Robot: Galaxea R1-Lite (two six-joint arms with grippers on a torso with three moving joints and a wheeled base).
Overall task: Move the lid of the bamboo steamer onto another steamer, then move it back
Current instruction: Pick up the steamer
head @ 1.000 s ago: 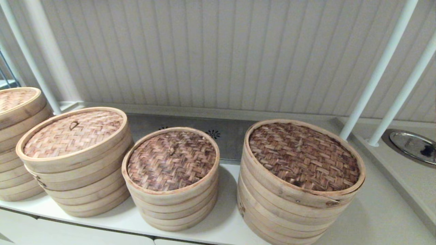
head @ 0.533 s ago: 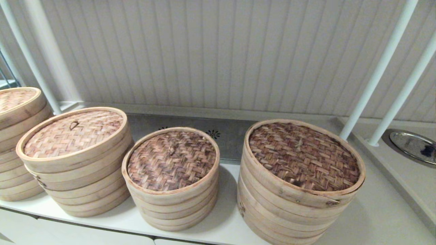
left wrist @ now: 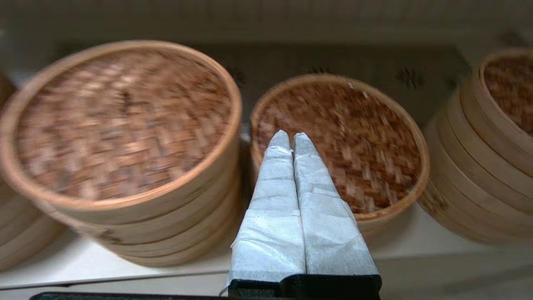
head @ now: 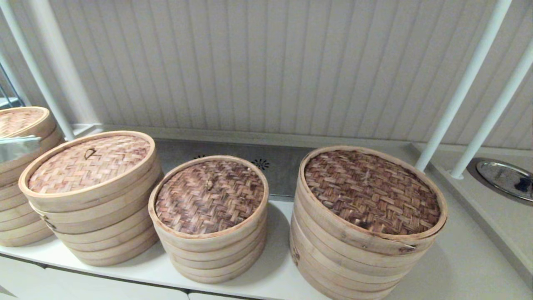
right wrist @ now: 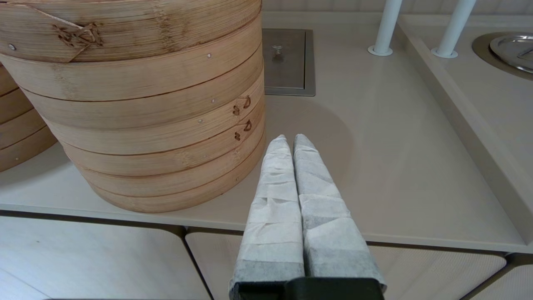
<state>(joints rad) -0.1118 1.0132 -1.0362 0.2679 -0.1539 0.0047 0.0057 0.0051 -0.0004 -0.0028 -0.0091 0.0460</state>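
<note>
From the head camera I am seeing the bamboo steamer lid [head: 209, 197] sitting on the smallest stack, in the middle of the pale surface [head: 454, 266], with another steamer [head: 89, 196] just beside it on my left and the widest steamer [head: 366, 221] on my right; a fourth stack [head: 18, 175] is standing at the far left edge, and only the left gripper's fingers are showing here, in front of that stack. Through the left wrist camera I am watching the left gripper [left wrist: 291, 139] hovering in front of and above the lid's near rim [left wrist: 377, 214], its paper-wrapped fingers [left wrist: 270, 200] pressed together and holding nothing; the lid is lying just beyond the fingertips, untouched. Through the right wrist camera I am seeing the right gripper [right wrist: 290, 139] hanging low at the surface's front edge, beside the widest steamer's wall, its fingers [right wrist: 329, 216] also closed flat on each other and empty, well apart from the lid.
</note>
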